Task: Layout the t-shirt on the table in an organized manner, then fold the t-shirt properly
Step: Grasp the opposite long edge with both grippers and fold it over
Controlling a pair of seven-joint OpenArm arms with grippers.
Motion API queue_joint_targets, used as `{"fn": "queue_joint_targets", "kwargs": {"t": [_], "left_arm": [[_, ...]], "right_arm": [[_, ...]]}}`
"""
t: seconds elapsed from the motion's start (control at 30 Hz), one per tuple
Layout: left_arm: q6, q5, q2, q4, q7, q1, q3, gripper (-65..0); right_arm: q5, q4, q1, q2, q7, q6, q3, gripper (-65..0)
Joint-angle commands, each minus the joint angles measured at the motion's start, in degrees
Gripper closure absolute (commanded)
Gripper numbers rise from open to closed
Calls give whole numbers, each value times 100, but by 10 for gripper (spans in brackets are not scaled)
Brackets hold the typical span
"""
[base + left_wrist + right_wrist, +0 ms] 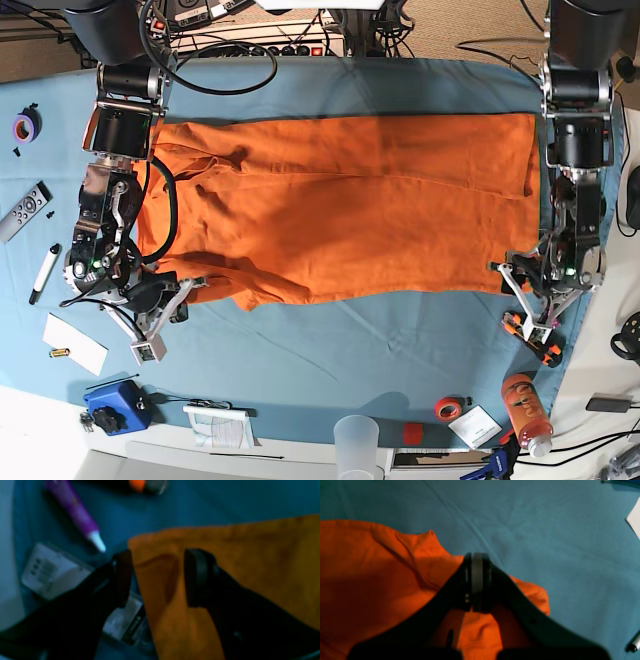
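Observation:
The orange t-shirt [340, 200] lies spread wide across the blue-cloth table [330, 350], with wrinkles and a folded-over part at its left end. My left gripper [512, 278] is at the shirt's lower right corner. In the left wrist view it [160, 577] is open, and the corner of the t-shirt [250, 567] lies below the gap. My right gripper [185, 290] is at the lower left edge. In the right wrist view it [477, 580] is shut over bunched t-shirt [370, 580] cloth, and no cloth shows between the pads.
A remote [22, 210], a marker [45, 272] and white paper [75, 345] lie at the left. A blue device [115, 405], a plastic cup [357, 440], red tape [450, 407] and an orange bottle [527, 405] line the front edge. A purple tube [75, 512] lies by the left gripper.

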Motion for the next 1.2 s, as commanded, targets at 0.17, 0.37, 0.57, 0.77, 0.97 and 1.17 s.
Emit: {"fn": "queue_joint_targets", "kwargs": {"t": [0.17,0.37,0.57,0.77,0.97,1.17], "left_arm": [[-28,-42,-74,-85,-63,-179,-31,-334],[-7,-142,-76,-83,-63,-164,-31,-76],[278,-339,-76,-42,98,-166,-42,0],[323,-343,-76,372,455,-114,-42,0],[706,-339,-76,1464,1097,203,-46,0],[791,-146,-76,2691,1287,1069,-435,0]], "right_arm": [[13,101,175,81,109,13,22,0],[11,101,175,81,136,13,22,0],[11,101,175,83,378,13,22,0],[35,103,175,83,474,11,24,0],[673,153,168,79,249,177,415,0],[1381,905,-219,81,-295,514,1106,0]]}}
